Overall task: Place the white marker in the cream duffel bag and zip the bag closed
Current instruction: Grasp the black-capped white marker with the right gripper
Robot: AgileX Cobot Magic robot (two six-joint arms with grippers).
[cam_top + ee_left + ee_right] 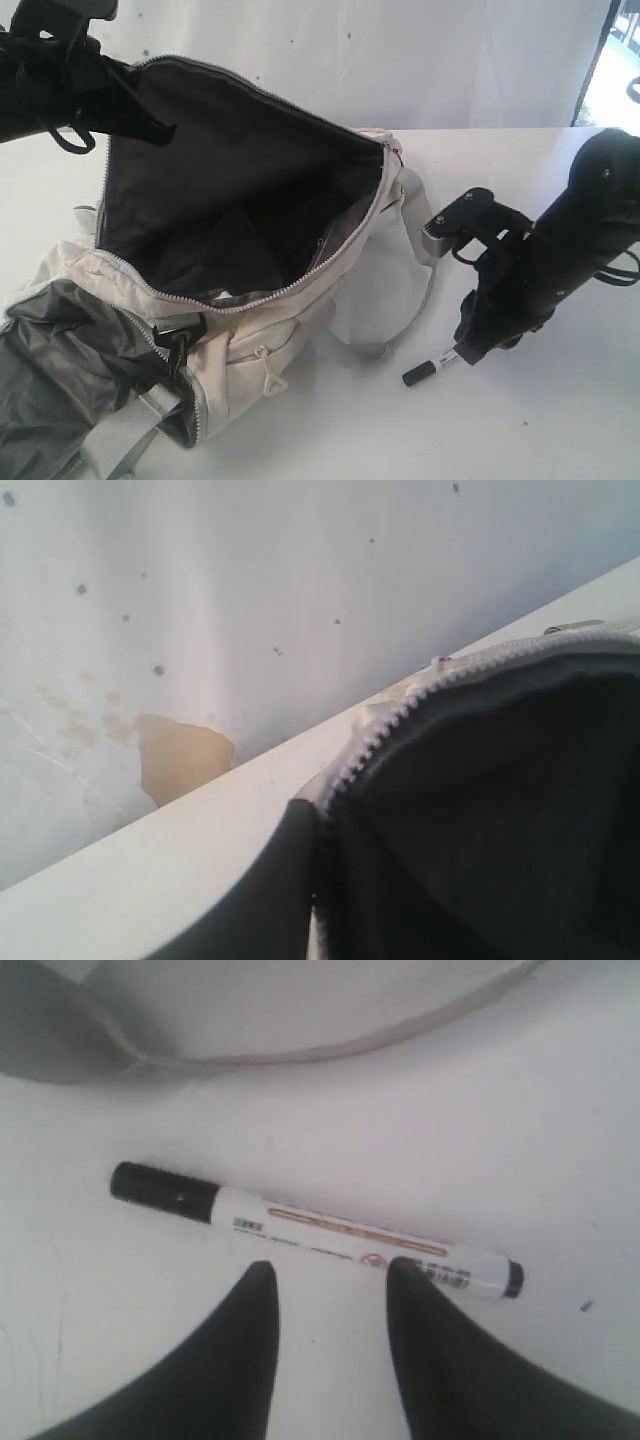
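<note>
White table [560,420], speckled white wall [420,60]; white marker [310,1228] lying flat.

A white counter [560,400] is backed by a white wall [400,60] flecked with small dark specks [158,669]. A tan patch [180,755] is seen low on it. Bright light is admitted through an opening [615,80] at the exterior view's right edge.
</note>
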